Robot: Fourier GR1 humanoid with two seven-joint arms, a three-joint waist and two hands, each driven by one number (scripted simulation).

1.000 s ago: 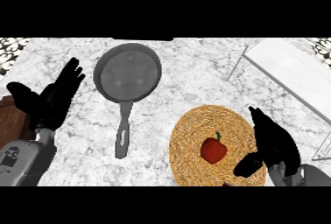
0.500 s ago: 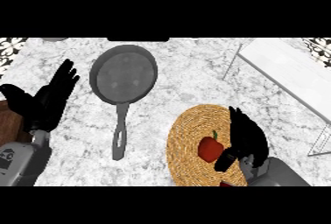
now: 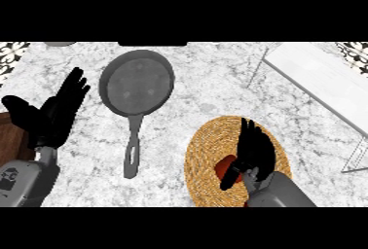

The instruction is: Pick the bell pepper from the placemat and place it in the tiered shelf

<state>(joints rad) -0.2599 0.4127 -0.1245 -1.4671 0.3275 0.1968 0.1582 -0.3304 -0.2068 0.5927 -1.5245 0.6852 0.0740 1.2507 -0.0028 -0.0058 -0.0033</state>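
The right hand (image 3: 253, 151) has moved in over the bell pepper (image 3: 225, 166) on the woven placemat (image 3: 207, 143), fingers and thumb apart around it, so a grasp looks near; the left hand (image 3: 52, 115) rests open at the left edge.

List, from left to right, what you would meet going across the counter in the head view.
Black left hand, resting open → dark grey frying pan → round woven straw placemat → white tiered shelf. The red bell pepper and black right hand sit over the placemat, so they are left out.
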